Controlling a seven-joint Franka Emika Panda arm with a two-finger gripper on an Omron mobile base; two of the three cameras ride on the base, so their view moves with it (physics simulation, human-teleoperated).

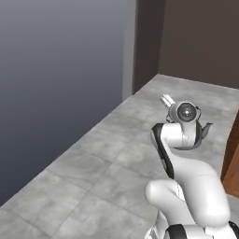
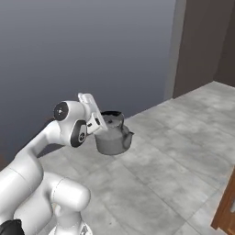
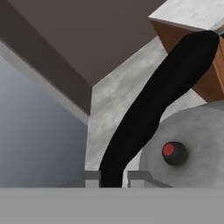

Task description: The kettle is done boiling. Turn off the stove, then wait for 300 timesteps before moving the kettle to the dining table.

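**Kettle in the air, carried over the tiled floor**

White arm links bulk up at the near right of the left base view, and past the wrist just the spout and a sliver of the kettle (image 1: pixel 204 128) poke out to the right. A wooden corner (image 1: pixel 231 163) stands at the right edge.

From the right base view, the gripper (image 2: pixel 102 120) holds the kettle by its black handle, body hanging clear above the grey floor (image 2: pixel 183 137), well apart from it — lifted, I'd judge, for transport.

Looking along the hand, the fingers (image 3: pixel 92 178) are clamped either side of the handle (image 3: pixel 153 105); the lid knob (image 3: pixel 173 152) sits just right, a marble-topped wooden unit (image 3: pixel 192 17) beyond, possibly the dining table.
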